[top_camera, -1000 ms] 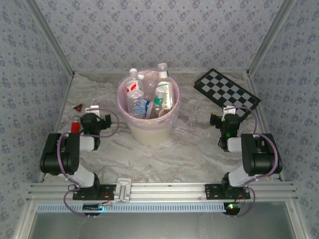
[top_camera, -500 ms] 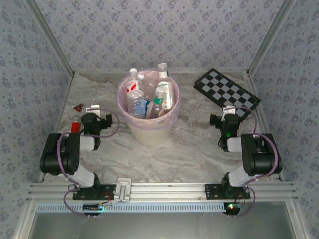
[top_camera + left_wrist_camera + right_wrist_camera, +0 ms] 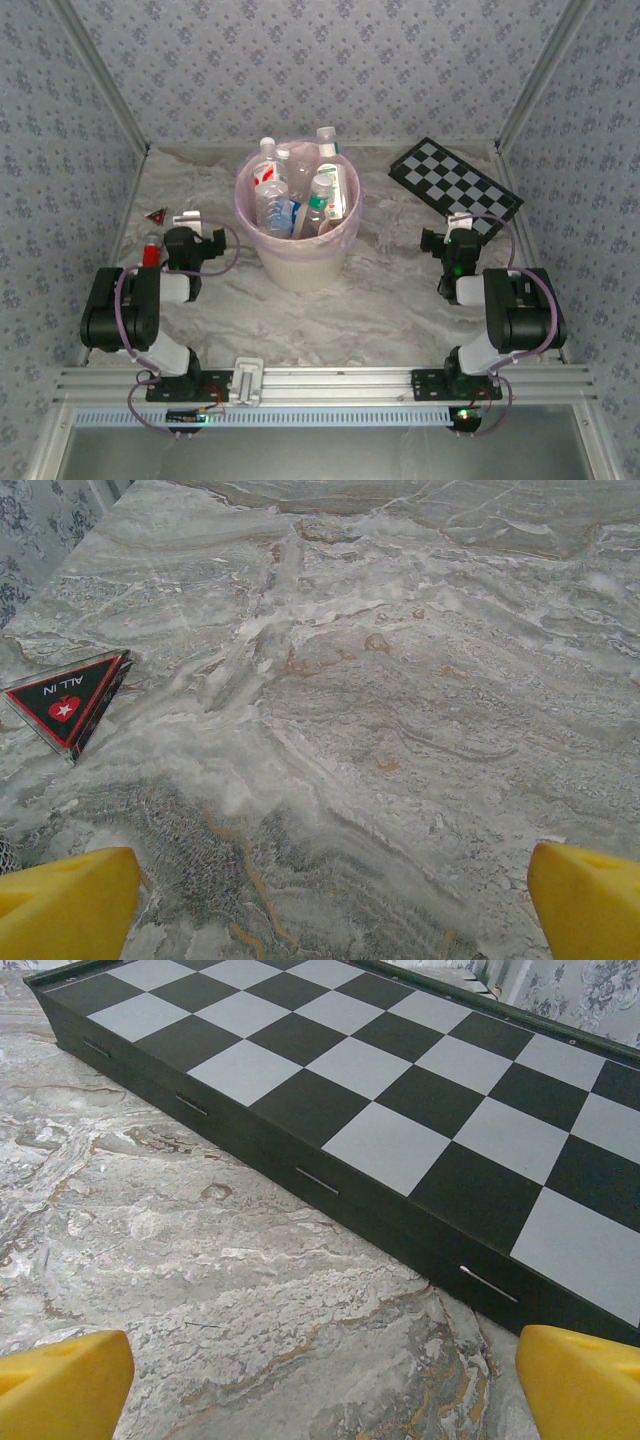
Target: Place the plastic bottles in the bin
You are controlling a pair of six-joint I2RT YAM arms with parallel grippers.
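At the bottom of the left wrist view, the left gripper is spread wide, its yellow fingertips in the two corners and nothing but the marbled table between them. The right gripper is spread in the same way and holds nothing. The left wrist camera lets one read "ALL IN" on the red triangle card, which the top view gives as a tiny red shape. The right wrist camera shows the dark side wall of the chequered board, close ahead. From above, the bin stands between the two arms, its pink bag folded over the rim. The plastic bottles fill it, several caps rising above the rim; their number I cannot tell. A small red thing beside the left arm is partly hidden.
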